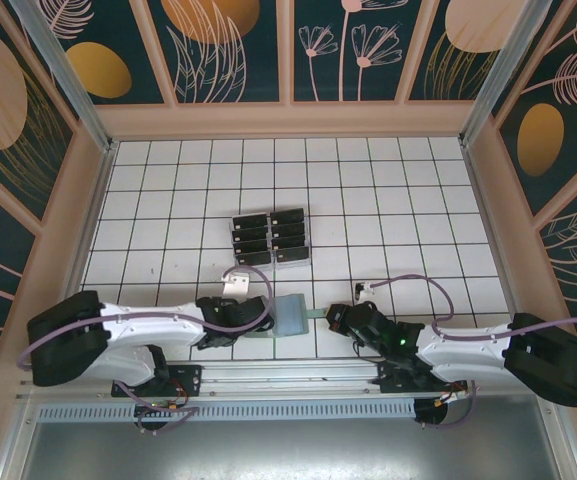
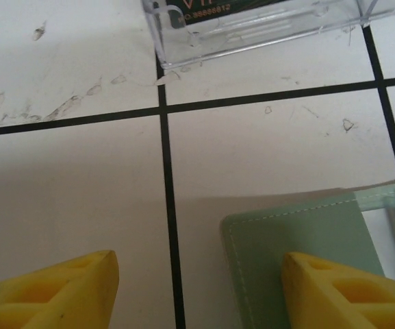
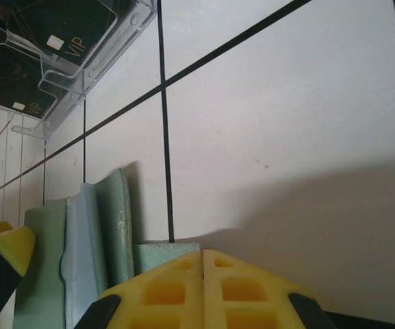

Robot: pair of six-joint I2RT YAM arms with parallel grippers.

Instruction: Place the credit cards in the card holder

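Observation:
The sage-green card holder (image 1: 290, 315) lies at the table's near edge between my two grippers, partly opened, with its layers fanned out (image 3: 118, 226). My left gripper (image 1: 258, 318) is open at its left end. In the left wrist view one yellow finger (image 2: 341, 288) sits over the card holder (image 2: 286, 240) and the other (image 2: 67, 291) over bare tile. My right gripper (image 3: 202, 255) is shut on the holder's small green tab (image 3: 163, 250), just right of the holder (image 1: 334, 318). The black credit cards (image 1: 271, 238) stand in a clear slotted rack (image 3: 81, 65).
The clear rack (image 2: 252, 31) stands about one tile beyond the card holder, mid-table. Open white tiled floor (image 1: 418, 210) lies right and left of it. Raised walls enclose the table on three sides. A metal rail (image 1: 288, 372) runs along the near edge.

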